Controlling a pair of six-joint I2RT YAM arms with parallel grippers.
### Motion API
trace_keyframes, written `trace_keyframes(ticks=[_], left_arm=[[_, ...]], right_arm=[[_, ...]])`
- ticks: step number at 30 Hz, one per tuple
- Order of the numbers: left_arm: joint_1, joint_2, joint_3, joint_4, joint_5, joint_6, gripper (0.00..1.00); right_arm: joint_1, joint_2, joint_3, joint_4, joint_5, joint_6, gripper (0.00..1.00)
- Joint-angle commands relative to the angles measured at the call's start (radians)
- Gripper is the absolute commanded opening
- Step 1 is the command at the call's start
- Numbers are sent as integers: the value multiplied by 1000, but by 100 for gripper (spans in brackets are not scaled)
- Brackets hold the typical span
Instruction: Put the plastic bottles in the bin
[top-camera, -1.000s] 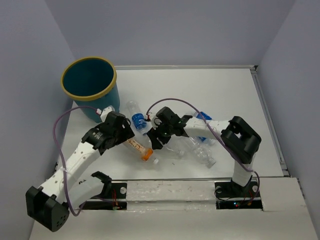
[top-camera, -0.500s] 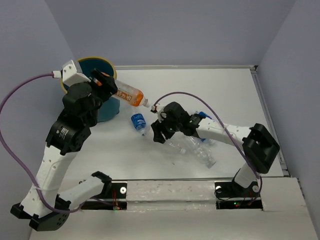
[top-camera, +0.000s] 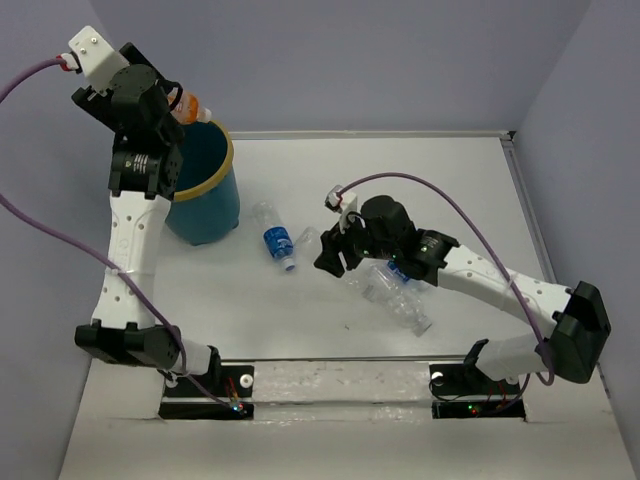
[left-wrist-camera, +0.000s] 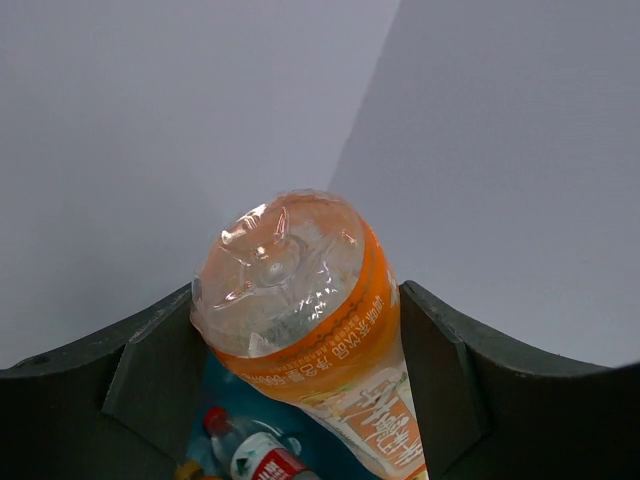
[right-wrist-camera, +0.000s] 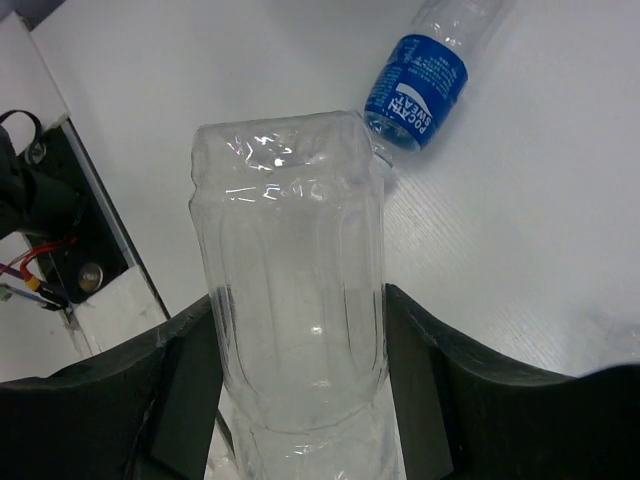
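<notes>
- Two bottles were in hand: the left gripper clamped an orange bottle above the bin, near its far rim.
- The right gripper clasped a clear bottle over the table, beside a blue-labelled bottle.
- Releasing well probably meant centring the orange bottle over the bin's mouth first, so it could not glance off the rim.

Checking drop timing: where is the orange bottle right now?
In the top view the orange bottle is at far left, clamped in the left gripper above the bin. The left wrist view shows it over the bin's inside.
</notes>
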Motion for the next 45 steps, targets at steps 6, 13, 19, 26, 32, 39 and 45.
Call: trace_keyframes(ticks=[6, 13, 19, 26, 32, 39, 45], left_arm=[[46, 41, -122, 186, -192, 133, 40], [46, -56, -280, 248, -74, 63, 99], [45, -212, -282, 161, 191, -57, 99], [45, -487, -466, 95, 569, -207, 99], [45, -709, -777, -2, 765, -322, 99], [-33, -853, -961, -89, 883, -367, 99], [-89, -961, -1104, -154, 1001, -462, 99]], right_arm=[[5, -105, 162, 73, 42, -44, 44], [5, -31, 386, 244, 163, -38, 43], [5, 127, 573, 367, 186, -6, 42], [5, 360, 832, 506, 168, 54, 40], [5, 576, 1122, 534, 164, 43, 40], [5, 811, 1334, 660, 99, 52, 40], [5, 1034, 1566, 770, 108, 94, 39]])
